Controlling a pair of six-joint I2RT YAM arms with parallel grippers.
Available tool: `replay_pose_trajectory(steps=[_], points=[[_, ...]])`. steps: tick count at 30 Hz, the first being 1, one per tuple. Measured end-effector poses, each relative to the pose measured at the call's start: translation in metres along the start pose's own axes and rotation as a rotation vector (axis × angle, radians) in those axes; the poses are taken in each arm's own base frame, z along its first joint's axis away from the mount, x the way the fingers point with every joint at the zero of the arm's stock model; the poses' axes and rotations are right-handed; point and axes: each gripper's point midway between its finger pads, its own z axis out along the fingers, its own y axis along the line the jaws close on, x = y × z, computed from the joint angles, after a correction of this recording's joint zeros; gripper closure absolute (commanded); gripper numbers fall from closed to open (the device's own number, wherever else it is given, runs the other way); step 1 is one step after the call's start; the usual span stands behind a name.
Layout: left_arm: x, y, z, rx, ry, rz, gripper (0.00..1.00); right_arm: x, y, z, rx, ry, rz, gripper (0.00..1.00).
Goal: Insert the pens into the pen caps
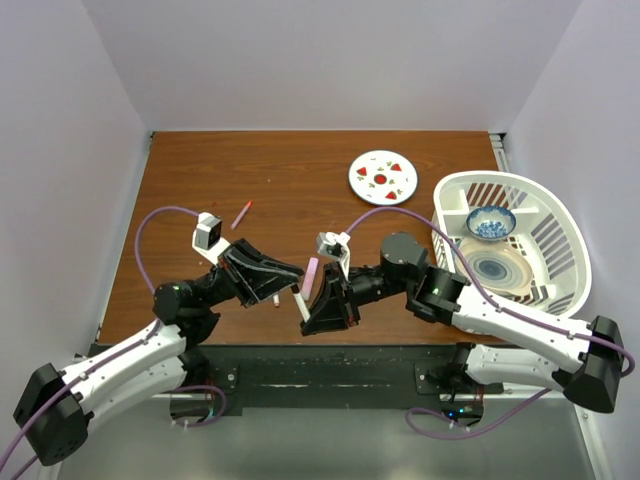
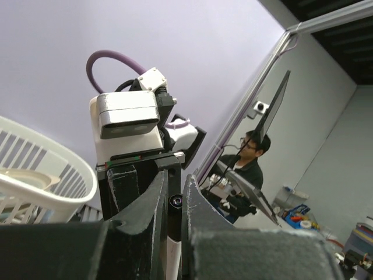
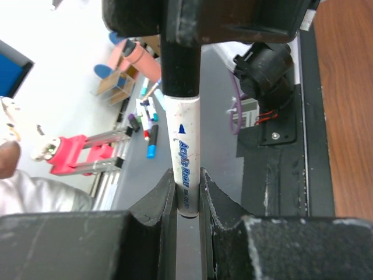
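From above, the left hand (image 1: 292, 275) and the right hand (image 1: 312, 305) are meeting tip to tip over the near middle of the brown table (image 1: 290, 170), with a white pen (image 1: 300, 297) showing between them. A pink marker (image 1: 311, 272) is showing just beside the right hand (whether it is lying on the table I cannot tell). A red-ended pen (image 1: 241, 213) is lying alone farther back on the left, well apart from the round plate (image 1: 382, 176) and from the white basket (image 1: 545, 215) holding a blue bowl (image 1: 491, 221). In the left wrist view, the fingers (image 2: 143, 210) are pressing together on the pen, its dark end facing the camera. In the right wrist view, the fingers (image 3: 154, 204) are pinching the pen's white lettered barrel, while its black upper part is sitting inside the other hand.
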Motion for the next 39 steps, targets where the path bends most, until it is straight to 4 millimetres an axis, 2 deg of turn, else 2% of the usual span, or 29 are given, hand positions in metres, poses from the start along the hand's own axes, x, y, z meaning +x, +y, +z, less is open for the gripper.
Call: replay_pose_trajectory(steps=[8,13,19,23,26,27,29,31,33,34,37,39], points=[[-0.002,-0.009,0.006,0.074,-0.077,-0.103,1.0,-0.007,0.016,0.0,-0.074,0.02,0.037,1.0],[-0.008,-0.02,0.016,0.092,-0.099,-0.082,1.0,-0.019,0.025,-0.001,-0.091,0.008,0.009,1.0],[-0.013,-0.019,0.019,0.065,-0.133,-0.058,1.0,-0.024,0.025,-0.005,-0.08,0.018,0.025,1.0],[-0.026,-0.021,0.037,0.029,-0.125,-0.021,1.0,-0.036,0.026,-0.007,-0.083,0.0,0.006,1.0],[-0.046,-0.017,0.06,-0.06,-0.072,0.063,1.0,-0.061,0.024,-0.016,-0.047,-0.117,-0.078,0.9],[-0.052,-0.015,0.064,-0.08,-0.059,0.084,1.0,-0.064,0.021,-0.019,-0.033,-0.138,-0.086,0.74],[-0.061,-0.006,0.07,-0.128,-0.021,0.108,1.0,-0.069,0.013,-0.029,0.022,-0.22,-0.11,0.6],[-0.059,0.014,0.072,-0.191,0.039,0.096,1.0,-0.064,0.002,-0.041,0.089,-0.288,-0.112,0.48],[-0.058,0.037,0.077,-0.262,0.091,0.082,1.0,-0.055,-0.008,-0.054,0.149,-0.332,-0.109,0.41],[-0.057,0.05,0.08,-0.304,0.116,0.075,1.0,-0.051,-0.009,-0.058,0.168,-0.346,-0.109,0.29],[-0.053,0.085,0.081,-0.427,0.168,0.066,1.0,-0.036,-0.008,-0.076,0.225,-0.386,-0.103,0.21],[-0.052,0.108,0.071,-0.529,0.177,0.084,1.0,-0.029,-0.003,-0.09,0.257,-0.413,-0.102,0.19]])
